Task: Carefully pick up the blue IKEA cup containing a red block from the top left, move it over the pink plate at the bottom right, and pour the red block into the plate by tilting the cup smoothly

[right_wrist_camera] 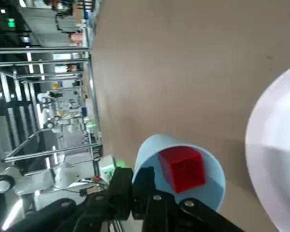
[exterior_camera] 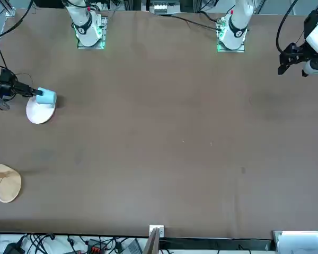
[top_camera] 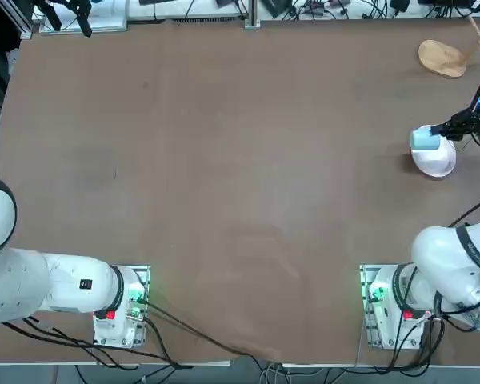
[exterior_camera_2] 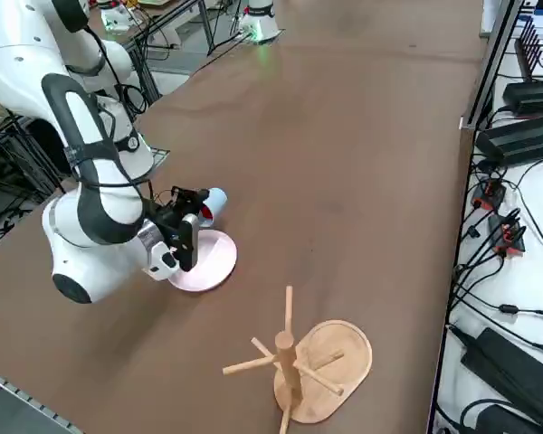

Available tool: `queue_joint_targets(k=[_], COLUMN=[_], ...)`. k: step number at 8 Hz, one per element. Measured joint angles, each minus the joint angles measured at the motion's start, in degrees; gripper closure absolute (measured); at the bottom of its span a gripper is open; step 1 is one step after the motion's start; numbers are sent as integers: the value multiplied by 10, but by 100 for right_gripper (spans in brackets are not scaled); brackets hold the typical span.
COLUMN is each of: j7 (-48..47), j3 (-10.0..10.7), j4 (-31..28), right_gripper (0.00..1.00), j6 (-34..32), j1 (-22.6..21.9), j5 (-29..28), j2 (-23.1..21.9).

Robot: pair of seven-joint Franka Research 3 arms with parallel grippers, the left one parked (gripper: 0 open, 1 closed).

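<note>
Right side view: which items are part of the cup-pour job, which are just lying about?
Job:
- light-blue cup, tilted in the right hand
- red block, inside the cup
- pale pink plate, on the table near the cup

Lying about:
- wooden stand with pegs, on a round-ended base
- black boxes and cables beyond the table edge

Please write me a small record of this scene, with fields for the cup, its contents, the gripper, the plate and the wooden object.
cup: light-blue tumbler, tilted, above part of the plate
contents: red block, inside the cup
right gripper: closed on the cup's wall near the rim
plate: pale pink plate, on the table, no block seen on it
wooden object: mug tree, farther from the robot's bases than the plate
</note>
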State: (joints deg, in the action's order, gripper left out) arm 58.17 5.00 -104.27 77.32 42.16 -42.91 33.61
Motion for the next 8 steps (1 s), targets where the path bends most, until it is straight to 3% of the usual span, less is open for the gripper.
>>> queue_joint_targets(k=[8], j7=[45], j3=[0], j4=[42], right_gripper=[97], j6=[-79], j1=[34], j5=[-7], j2=[47])
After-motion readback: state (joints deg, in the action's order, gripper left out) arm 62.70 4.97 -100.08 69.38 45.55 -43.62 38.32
